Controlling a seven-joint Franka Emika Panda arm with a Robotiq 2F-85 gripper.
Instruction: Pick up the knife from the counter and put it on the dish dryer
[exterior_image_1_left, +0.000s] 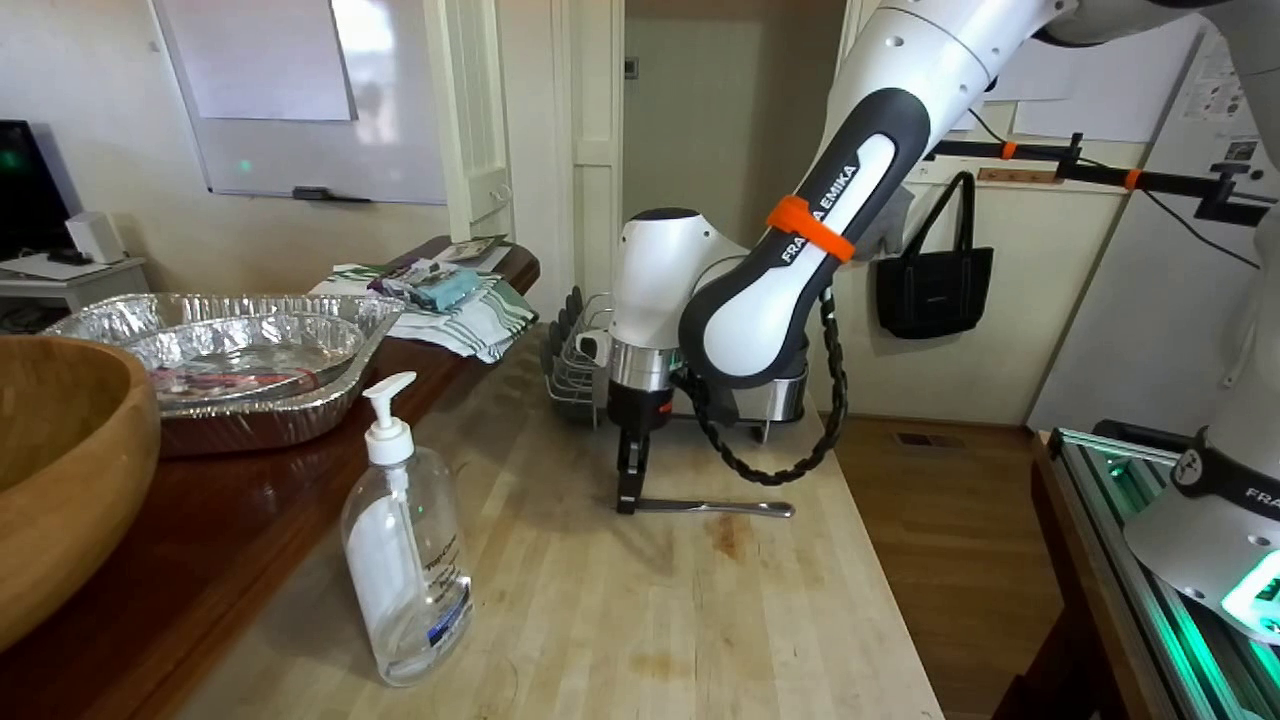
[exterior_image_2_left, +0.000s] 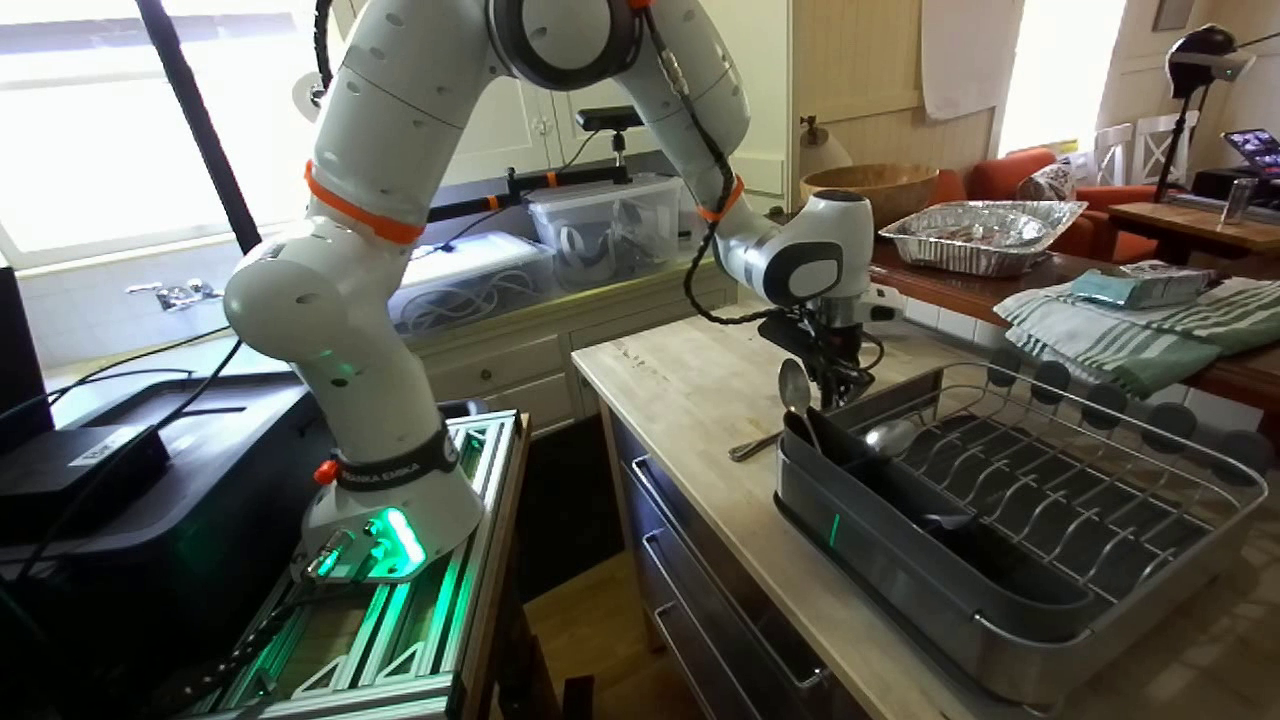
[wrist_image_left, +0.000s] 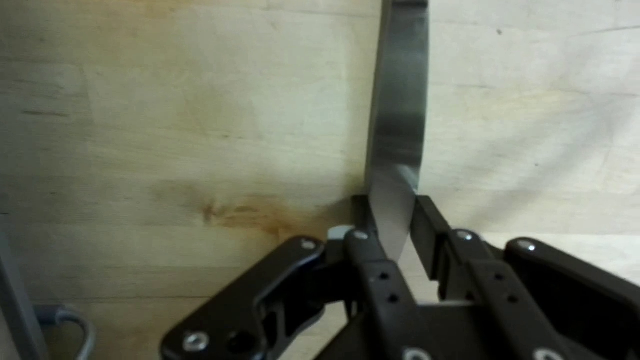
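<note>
The gripped silvery knife (wrist_image_left: 399, 110) lies level near the dish dryer (exterior_image_2_left: 1050, 505)

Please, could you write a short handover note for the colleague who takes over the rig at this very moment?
Pincer: shut on the knife, near one end of it.
Knife: stretched out low along the counter; I cannot tell whether it touches the wood.
Dish dryer: standing on the same counter, with a spoon upright in it.
Done: the knife is gripped.
Left: raise the knife clear, bring it over the dish dryer, set it down there and open the pincer.
</note>
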